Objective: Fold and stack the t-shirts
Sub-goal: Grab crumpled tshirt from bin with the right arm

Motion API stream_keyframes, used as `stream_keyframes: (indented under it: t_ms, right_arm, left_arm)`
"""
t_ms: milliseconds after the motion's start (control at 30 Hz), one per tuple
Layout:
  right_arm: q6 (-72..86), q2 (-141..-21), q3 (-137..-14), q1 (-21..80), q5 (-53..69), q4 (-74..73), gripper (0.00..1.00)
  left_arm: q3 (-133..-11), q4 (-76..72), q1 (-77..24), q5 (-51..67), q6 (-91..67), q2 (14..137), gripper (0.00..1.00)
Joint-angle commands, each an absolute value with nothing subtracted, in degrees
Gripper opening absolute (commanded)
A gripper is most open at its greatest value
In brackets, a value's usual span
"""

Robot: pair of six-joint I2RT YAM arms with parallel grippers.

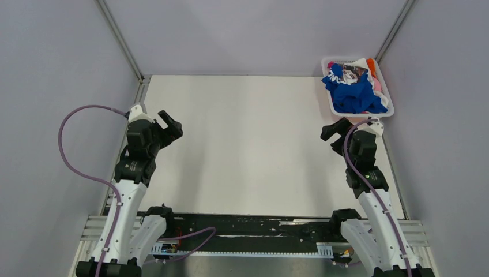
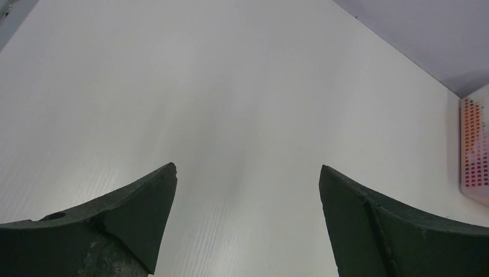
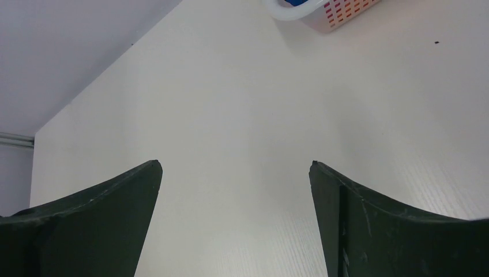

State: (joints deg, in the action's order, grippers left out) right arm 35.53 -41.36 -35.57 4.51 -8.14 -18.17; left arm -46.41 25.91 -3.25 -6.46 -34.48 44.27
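The t-shirts lie crumpled in a white slatted basket (image 1: 333, 104) at the table's far right corner. A royal blue t-shirt (image 1: 354, 94) with a printed chest patch is on top, with bits of magenta (image 1: 333, 72), orange (image 1: 373, 67) and pink (image 1: 377, 85) cloth around it. My left gripper (image 1: 171, 126) hovers over the table's left side, open and empty. My right gripper (image 1: 334, 129) hangs just in front of the basket, open and empty. Both wrist views show wide-spread dark fingers (image 2: 138, 202) (image 3: 357, 208) over bare white table.
The white table (image 1: 248, 144) is bordered by grey walls and metal rails at the left and right edges. The basket's slatted wall shows in the left wrist view (image 2: 474, 151) and in the right wrist view (image 3: 334, 11). A black rail (image 1: 248, 228) runs between the arm bases.
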Motion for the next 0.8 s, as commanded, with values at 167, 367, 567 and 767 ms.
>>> stream_keyframes:
  t_ms: [167,367,567,767]
  right_arm:
    - [29.56,-44.87,-40.41,4.42,-11.96,-12.57,1.00]
    - [24.39,-56.50,-50.95,4.17,-15.52,-13.81,1.00]
    - [23.79,-73.94,-65.25,-0.93,-14.74,-13.97,1.00]
    - [19.89,-94.42,-83.54,-5.34,-16.61,-14.73,1.00]
  left_arm:
    - [-48.86,23.46,-2.99,-9.82,-33.97,44.37,1.00]
    - [-49.39,22.54,-2.99,-14.80,-34.65,44.38,1.00]
    - [-48.59,22.15,-3.04,-16.10,-34.97,45.14,1.00]
    - [-49.61,22.59,-3.02,-16.41,-33.93,48.26,1.00]
